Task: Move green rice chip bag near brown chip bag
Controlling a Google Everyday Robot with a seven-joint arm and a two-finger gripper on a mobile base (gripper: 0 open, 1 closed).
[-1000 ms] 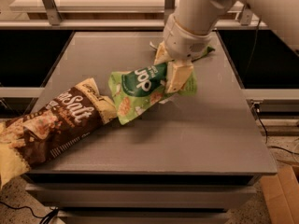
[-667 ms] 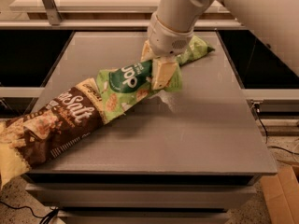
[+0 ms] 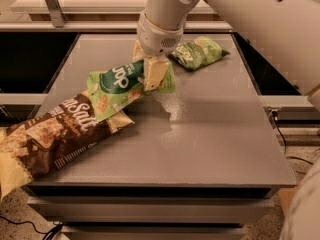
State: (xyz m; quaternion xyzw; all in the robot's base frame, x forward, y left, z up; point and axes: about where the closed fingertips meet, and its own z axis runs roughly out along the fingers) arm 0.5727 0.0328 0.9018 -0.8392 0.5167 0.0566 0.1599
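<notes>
The green rice chip bag (image 3: 117,86) is light green with a dark green round logo. It hangs tilted, its left end resting on the upper right end of the brown chip bag (image 3: 52,134). The brown bag is long, dark brown with white "Salt" lettering, and lies at the table's front left, overhanging the edge. My gripper (image 3: 149,70) is shut on the right end of the green rice chip bag, just above the table's middle left. Its cream fingers (image 3: 154,74) clamp the bag's edge.
A smaller, darker green wrinkled bag (image 3: 197,51) lies at the back right of the grey table (image 3: 210,134). The white arm reaches in from the upper right. Dark gaps flank the table on both sides.
My gripper has carried the green rice chip bag to the left, so it now overlaps the brown bag. The small green bag behind it has come into view.
</notes>
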